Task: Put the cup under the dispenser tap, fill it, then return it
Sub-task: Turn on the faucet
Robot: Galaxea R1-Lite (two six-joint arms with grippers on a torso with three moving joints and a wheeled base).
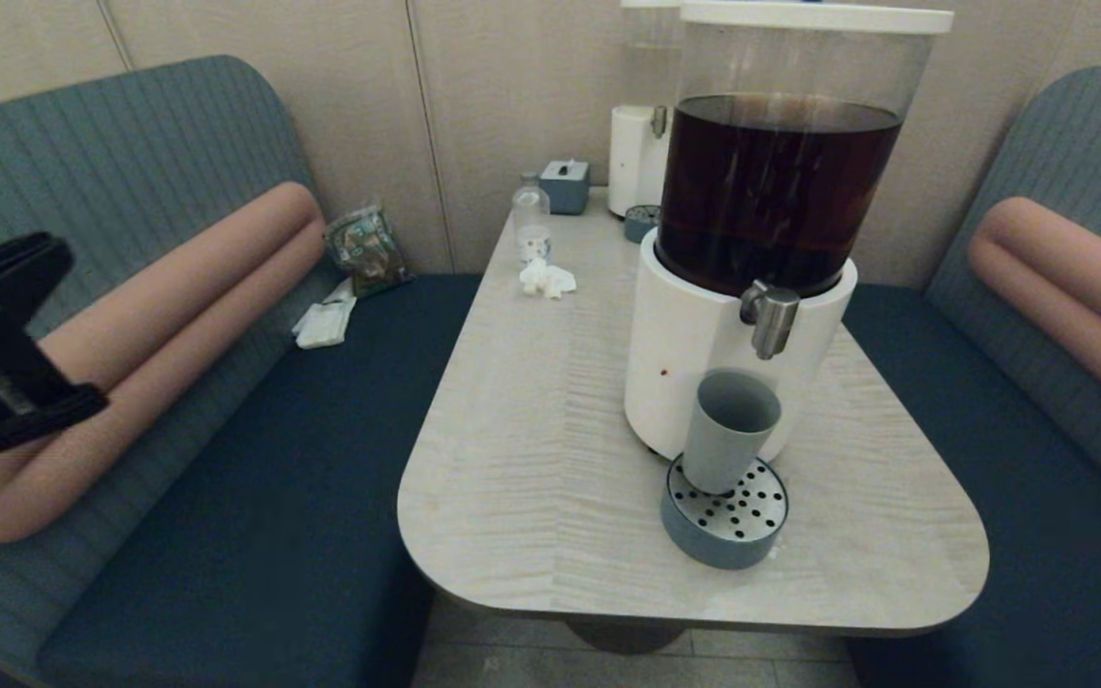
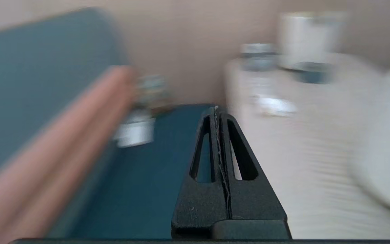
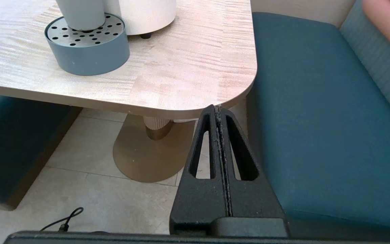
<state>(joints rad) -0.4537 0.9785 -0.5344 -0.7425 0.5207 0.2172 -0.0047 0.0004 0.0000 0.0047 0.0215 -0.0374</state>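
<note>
- So, right pincer parked low by the bench corner, pressed shut, holding nothing.
- Left pincer up over the sofa seat, also clamped shut and empty.
- Cup upright on the perforated tray, right under the dispenser tap.

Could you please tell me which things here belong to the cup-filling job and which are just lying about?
Job:
cup, on the drip tray
dispenser tap
left gripper, shut, empty, over the bench

Lying about:
small bottle
crumpled tissue
tissue box
smaller white dispenser
snack bag
</note>
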